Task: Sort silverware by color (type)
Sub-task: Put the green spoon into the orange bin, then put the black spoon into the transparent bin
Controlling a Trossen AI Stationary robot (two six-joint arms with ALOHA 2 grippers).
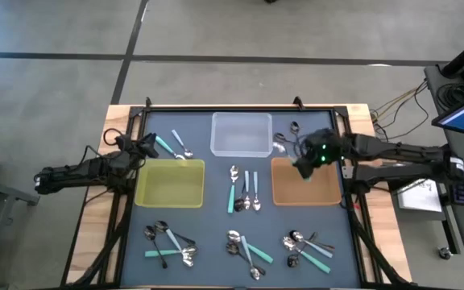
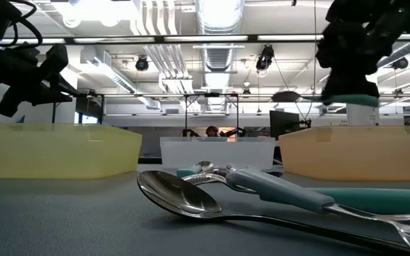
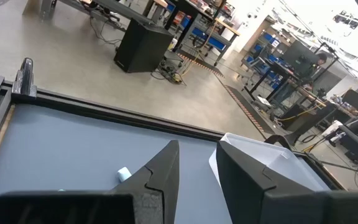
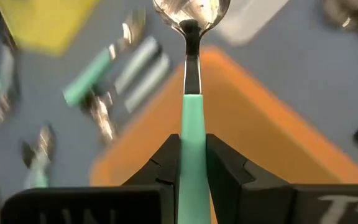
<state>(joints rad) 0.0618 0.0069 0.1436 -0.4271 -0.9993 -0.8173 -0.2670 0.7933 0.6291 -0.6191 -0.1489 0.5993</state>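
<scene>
Teal-handled spoon (image 4: pixel 191 124) pinched by right fingers (image 4: pixel 166 163) above orange tray (image 1: pixel 325 193), left fingers (image 3: pixel 166 171) spread.

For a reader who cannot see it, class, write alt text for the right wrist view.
The right end effector grips a teal-handled spoon by its handle, bowl pointing away, over the orange tray. Beyond lie more spoons on the dark mat and a yellow tray.

A middle tray (image 1: pixel 241 134) lies behind two side trays (image 1: pixel 169 183) (image 1: pixel 306 182), silverware (image 1: pixel 244 192) between them and before.
</scene>
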